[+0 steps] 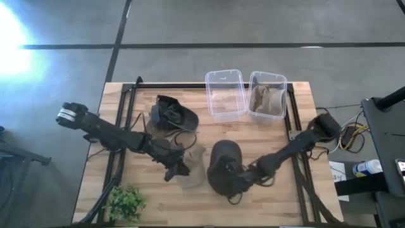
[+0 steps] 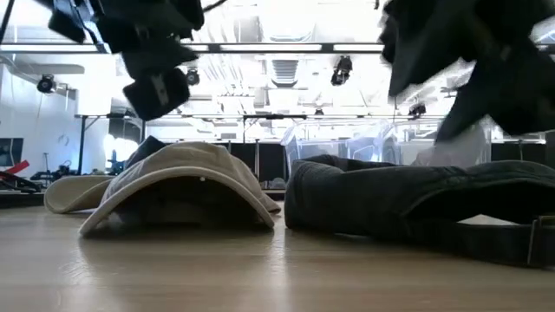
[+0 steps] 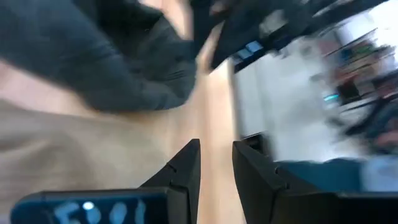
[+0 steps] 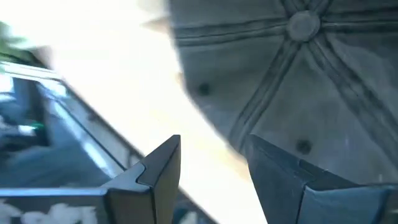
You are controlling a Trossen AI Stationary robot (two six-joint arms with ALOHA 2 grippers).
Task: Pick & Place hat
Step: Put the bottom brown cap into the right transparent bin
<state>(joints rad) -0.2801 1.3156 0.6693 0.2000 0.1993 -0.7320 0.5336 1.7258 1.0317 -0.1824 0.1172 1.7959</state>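
Observation:
A tan cap [image 1: 192, 166] lies crown up on the table's near middle; it also shows in the low view [image 2: 173, 186]. A dark grey cap [image 1: 224, 166] lies just right of it, also seen in the low view [image 2: 416, 204]. My left gripper [image 1: 176, 168] hangs above the tan cap's left edge, slightly open and empty [image 3: 216, 168]. My right gripper [image 1: 243, 179] hangs above the dark cap's right side, open and empty [image 4: 214, 165]; the cap's crown with its top button [image 4: 303, 26] lies beyond the fingers. In the low view both grippers stand clear above the caps.
Another dark cap [image 1: 173, 113] lies at the far left-middle. Two clear bins stand at the far edge: the left one [image 1: 225, 95] is bare, and the right one [image 1: 267, 95] holds a tan cap. A green plant [image 1: 125, 202] sits at the near left corner.

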